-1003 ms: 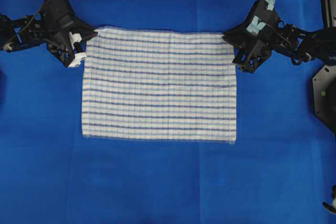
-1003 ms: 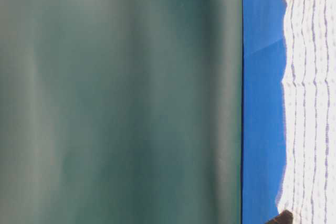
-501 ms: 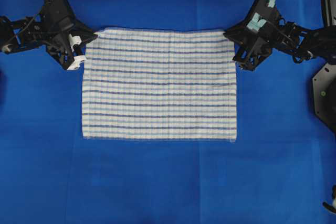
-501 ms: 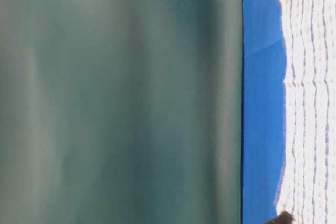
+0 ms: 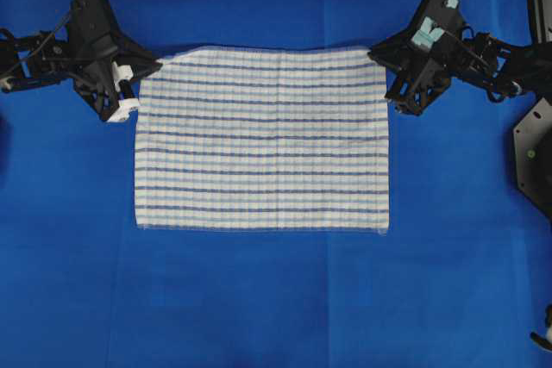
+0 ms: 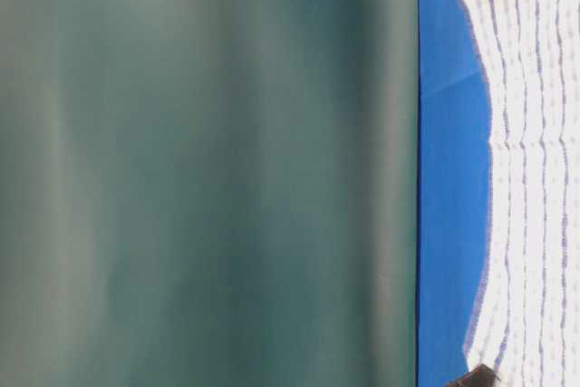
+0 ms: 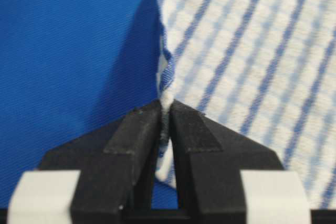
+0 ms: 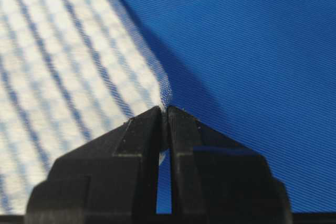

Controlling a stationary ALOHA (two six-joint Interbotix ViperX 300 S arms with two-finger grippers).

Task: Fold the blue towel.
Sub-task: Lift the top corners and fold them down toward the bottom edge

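Observation:
The blue towel (image 5: 261,140), white with thin light- and dark-blue stripes, lies spread as a rectangle on the blue table covering (image 5: 259,299). Its far edge is raised off the covering between my two grippers. My left gripper (image 5: 153,64) is shut on the towel's far left corner, where cloth (image 7: 241,51) shows pinched between the black fingertips (image 7: 140,129). My right gripper (image 5: 373,52) is shut on the far right corner, with the towel (image 8: 58,66) running off to the left of the fingertips (image 8: 181,124). In the table-level view the towel (image 6: 530,169) hangs between both gripper tips.
A black arm base and mount (image 5: 535,152) stand at the right edge of the overhead view. A dark green backdrop (image 6: 208,169) fills the left of the table-level view. Blue covering surrounds the towel on all sides.
Both grippers have moved slightly up with the towel's far corners, lifting that edge. The near edge has stayed put.

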